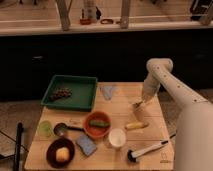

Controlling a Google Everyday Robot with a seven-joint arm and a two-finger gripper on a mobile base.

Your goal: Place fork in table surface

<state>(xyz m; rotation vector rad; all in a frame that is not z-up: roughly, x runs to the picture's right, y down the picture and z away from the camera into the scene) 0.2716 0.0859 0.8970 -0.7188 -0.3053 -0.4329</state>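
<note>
My gripper [142, 102] hangs from the white arm that reaches in from the right, just above the right-hand middle of the light wooden table surface [125, 97]. It is shut on the fork [136, 105], whose small dark head sticks out low and to the left of the gripper, close to the tabletop. I cannot tell whether the fork touches the wood.
A dark green tray [80, 97] with grapes sits at the back left, with a blue cloth [107, 91] beside it. Nearer are an orange bowl [97, 125], a spoon [62, 129], a white cup [116, 137], a yellowish item [136, 125], a white-handled brush [147, 149], a blue sponge [86, 144] and a dark bowl [61, 152].
</note>
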